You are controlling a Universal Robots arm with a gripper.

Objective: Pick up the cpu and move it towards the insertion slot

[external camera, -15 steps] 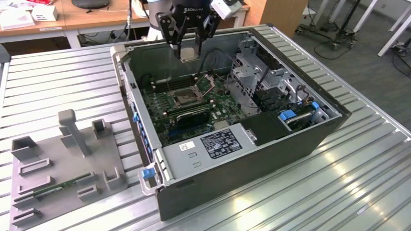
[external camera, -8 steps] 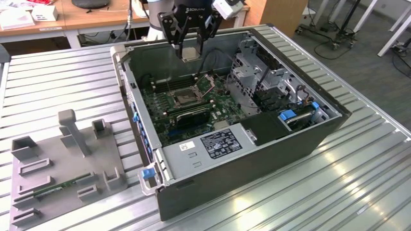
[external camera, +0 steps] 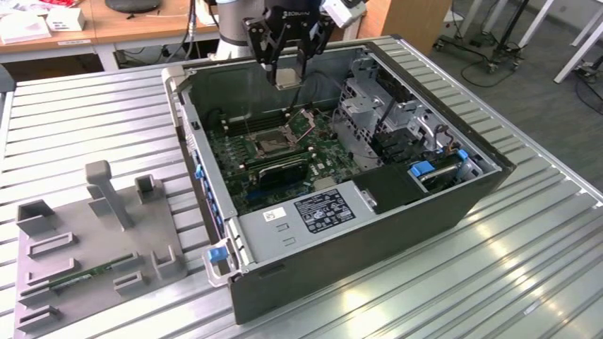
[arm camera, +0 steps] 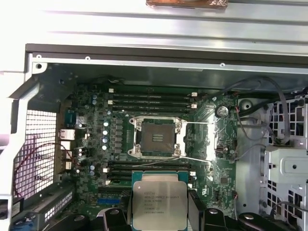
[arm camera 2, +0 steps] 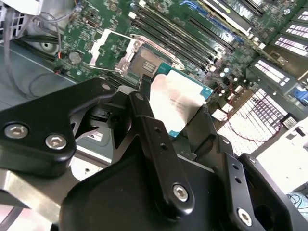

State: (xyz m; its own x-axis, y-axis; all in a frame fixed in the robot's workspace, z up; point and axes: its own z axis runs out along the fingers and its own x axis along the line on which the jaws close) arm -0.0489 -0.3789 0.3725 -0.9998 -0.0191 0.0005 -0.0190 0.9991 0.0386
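First wrist view: 1 end effector (arm camera: pixel 159 211) clamps 1 cpu (arm camera: pixel 159 204) between 2 fingers (arm camera: pixel 195 208) — above 1 insertion slot (arm camera: pixel 157 137).

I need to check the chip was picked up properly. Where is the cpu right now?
The cpu is held in the hand, raised over the open computer case near its far wall in the exterior view, short of the empty insertion slot below.
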